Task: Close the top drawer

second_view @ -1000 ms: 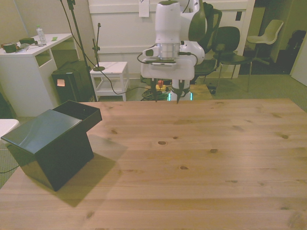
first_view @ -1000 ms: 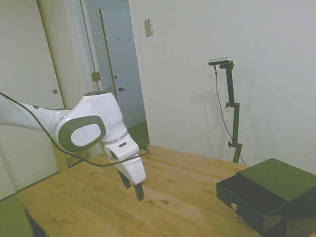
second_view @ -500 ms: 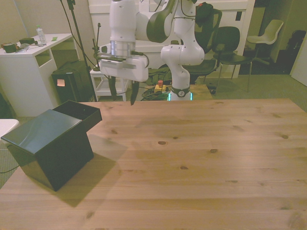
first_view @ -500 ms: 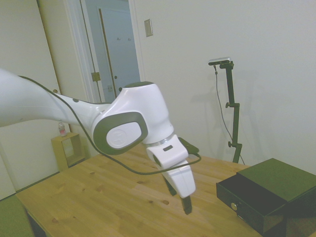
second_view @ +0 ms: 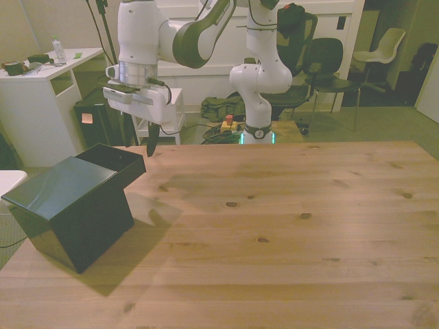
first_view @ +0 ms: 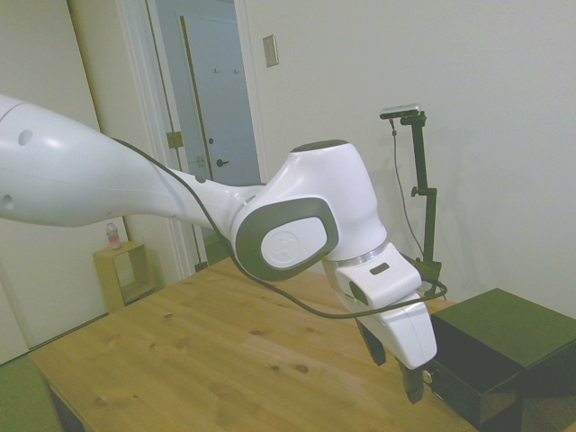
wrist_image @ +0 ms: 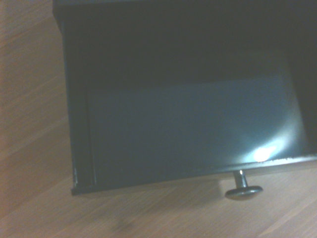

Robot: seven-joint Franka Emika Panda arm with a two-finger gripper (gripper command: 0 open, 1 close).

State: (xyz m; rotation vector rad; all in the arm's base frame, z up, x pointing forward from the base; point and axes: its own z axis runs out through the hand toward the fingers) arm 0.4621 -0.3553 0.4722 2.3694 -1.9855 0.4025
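Black and boxy, the cabinet (second_view: 68,209) stands at the near corner of the wooden table (second_view: 288,226) on the front view's left. Its top drawer (second_view: 113,161) is pulled out from the cabinet's far side. In the wrist view the top drawer (wrist_image: 183,114) shows a dark, bare inside, with a bright glint near the front wall, and its small round knob (wrist_image: 243,191) juts from the front panel over the wood. Just beyond the drawer's front hangs the gripper (second_view: 140,140), pointing down, above the table and apart from the drawer. Its dark fingers (second_view: 151,142) stand spread with clear space between them, and they hold nothing. In the side view the gripper (first_view: 414,389) hangs right before the drawer's front and hides part of it, while the cabinet (first_view: 504,351) sits behind it at the table's end. Farther back, past the table's far edge, are a white desk (second_view: 41,103), a small white side table (second_view: 158,110) and some chairs (second_view: 329,65).
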